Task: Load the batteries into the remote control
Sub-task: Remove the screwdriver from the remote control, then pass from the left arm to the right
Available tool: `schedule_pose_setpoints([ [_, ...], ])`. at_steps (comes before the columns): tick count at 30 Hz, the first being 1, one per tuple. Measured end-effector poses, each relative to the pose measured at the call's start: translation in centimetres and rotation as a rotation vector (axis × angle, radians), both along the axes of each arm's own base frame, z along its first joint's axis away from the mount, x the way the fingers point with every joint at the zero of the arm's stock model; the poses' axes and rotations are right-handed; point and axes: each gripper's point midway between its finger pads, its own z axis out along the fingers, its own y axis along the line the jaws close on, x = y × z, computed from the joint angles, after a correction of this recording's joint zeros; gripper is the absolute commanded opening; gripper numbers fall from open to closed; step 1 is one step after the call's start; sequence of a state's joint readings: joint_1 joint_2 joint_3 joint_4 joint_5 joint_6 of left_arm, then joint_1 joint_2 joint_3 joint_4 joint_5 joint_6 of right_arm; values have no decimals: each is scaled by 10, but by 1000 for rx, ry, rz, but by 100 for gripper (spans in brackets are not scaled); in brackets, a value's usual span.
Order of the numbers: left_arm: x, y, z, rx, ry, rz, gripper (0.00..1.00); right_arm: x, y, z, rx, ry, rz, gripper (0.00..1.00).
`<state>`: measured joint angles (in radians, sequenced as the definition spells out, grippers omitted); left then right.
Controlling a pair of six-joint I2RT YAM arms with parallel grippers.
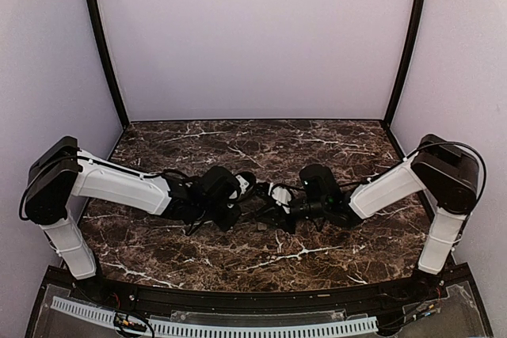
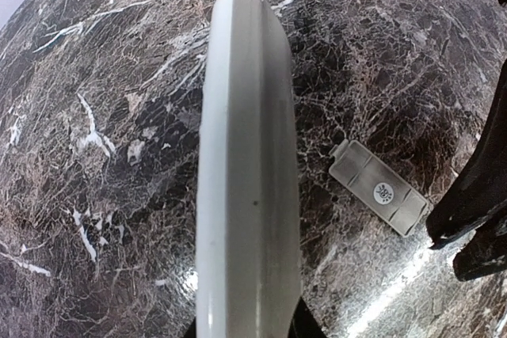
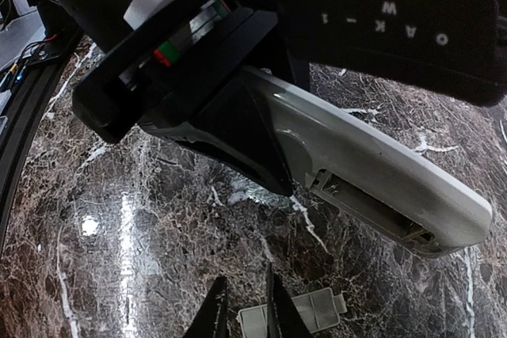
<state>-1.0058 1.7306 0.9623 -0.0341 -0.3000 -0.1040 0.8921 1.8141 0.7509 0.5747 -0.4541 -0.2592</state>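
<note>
The remote control is a long light-grey bar held off the table in my left gripper, which is shut on its near end. In the right wrist view the remote shows its open battery compartment. It is hidden by the grippers in the top view. My right gripper is below it, its fingers nearly shut with a narrow gap and nothing between them. It hovers over the loose grey battery cover, which lies flat on the marble. No batteries are in view.
The dark marble table has plain white walls at the back and sides. The right gripper's dark fingers sit close to the right of the cover. The two arms meet at the table's middle.
</note>
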Motion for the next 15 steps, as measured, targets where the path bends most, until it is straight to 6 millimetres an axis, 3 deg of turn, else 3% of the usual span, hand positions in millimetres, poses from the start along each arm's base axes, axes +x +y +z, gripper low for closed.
schedule_pose_setpoints([
  [6, 4, 4, 3, -17, 9, 21, 0, -3, -3, 12, 3, 25, -8, 25],
  [9, 2, 1, 23, -76, 2, 13, 0, -8, -6, 37, 28, 23, 0, 50],
  [11, -2, -2, 45, -142, -3, -6, 0, -13, -9, 67, 67, -13, 15, 60],
  [14, -14, -8, 80, -249, -1, -56, 0, -21, -16, 121, 138, -162, 54, 96],
  [15, -17, -10, 88, -274, 4, -72, 0, -22, -19, 134, 151, -217, 59, 98],
])
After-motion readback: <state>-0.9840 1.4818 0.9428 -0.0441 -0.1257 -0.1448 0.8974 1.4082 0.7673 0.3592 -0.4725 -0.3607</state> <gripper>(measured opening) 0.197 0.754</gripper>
